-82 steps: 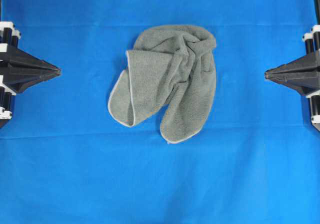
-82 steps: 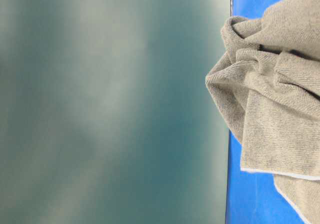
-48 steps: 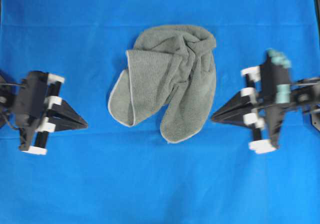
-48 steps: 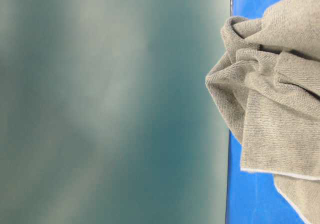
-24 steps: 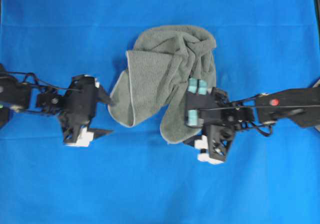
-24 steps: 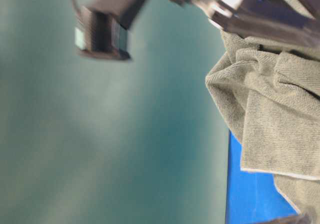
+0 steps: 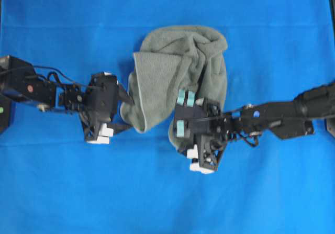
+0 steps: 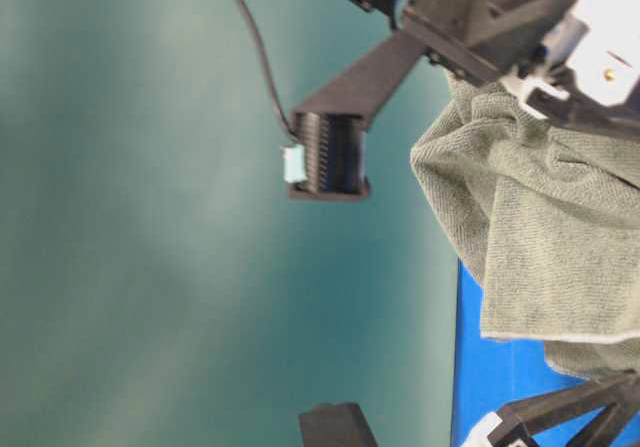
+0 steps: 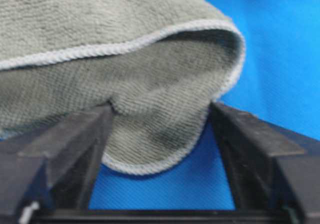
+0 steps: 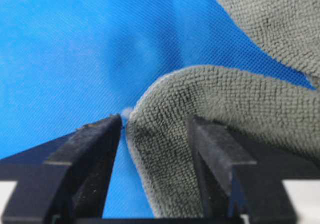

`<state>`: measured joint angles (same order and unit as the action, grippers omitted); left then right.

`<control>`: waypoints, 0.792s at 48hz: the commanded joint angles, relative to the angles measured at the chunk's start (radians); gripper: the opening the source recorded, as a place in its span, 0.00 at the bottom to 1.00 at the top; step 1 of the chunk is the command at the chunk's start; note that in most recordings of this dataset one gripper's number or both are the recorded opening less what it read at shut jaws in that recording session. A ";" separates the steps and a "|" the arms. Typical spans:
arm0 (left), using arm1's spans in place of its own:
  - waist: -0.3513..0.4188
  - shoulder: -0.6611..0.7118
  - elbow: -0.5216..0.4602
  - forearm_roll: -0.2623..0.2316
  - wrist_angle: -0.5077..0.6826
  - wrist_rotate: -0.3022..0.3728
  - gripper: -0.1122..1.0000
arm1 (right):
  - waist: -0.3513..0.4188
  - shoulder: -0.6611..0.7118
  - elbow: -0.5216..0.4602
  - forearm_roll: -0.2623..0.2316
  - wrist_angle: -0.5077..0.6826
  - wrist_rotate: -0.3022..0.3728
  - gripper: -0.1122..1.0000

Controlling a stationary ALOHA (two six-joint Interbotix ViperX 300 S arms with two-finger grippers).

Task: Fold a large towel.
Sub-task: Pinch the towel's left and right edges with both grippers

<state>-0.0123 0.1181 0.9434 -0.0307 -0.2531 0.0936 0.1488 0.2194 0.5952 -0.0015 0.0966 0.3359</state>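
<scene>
**Both arms close in on crumpled towel**

The large towel lies bunched in a loose heap at the middle of the blue-covered counter, its two lower lobes hanging toward the near edge. A second ago both arms sat folded back at the left and right margins with their jaws pinched to a point; now each has swung in across the counter and reached the cloth. The left gripper stands with its jaws wide, straddling the rounded, stitched corner of the towel's left lobe, which rests between them without being pinched. The right gripper has also spread its jaws, and the curled bottom edge of the right lobe sits in the gap, one jaw on the blue cover just beside the hem. In the overhead view the two grippers flank the towel's near edge, left and right. Nothing is gripped or lifted, and the towel's shape is little changed, its left lobe just nudged inward. By the look of it, the approach is done and the task itself has barely begun: the next move is probably to close on these two corners and draw the cloth out flat before any fold.
</scene>
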 commanded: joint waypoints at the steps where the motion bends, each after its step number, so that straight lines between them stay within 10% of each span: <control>1: 0.008 0.005 -0.012 0.002 0.054 0.003 0.69 | -0.002 -0.005 -0.026 0.000 -0.005 -0.003 0.61; 14: 0.008 -0.051 -0.028 0.002 0.189 -0.002 0.13 | 0.000 -0.029 -0.031 0.002 0.055 0.002 0.13; 38: -0.011 -0.684 -0.130 0.002 0.505 -0.012 0.13 | 0.043 -0.499 -0.040 -0.048 0.169 0.000 0.13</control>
<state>-0.0199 -0.4602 0.8498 -0.0291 0.2500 0.0798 0.1887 -0.1902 0.5798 -0.0261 0.2577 0.3390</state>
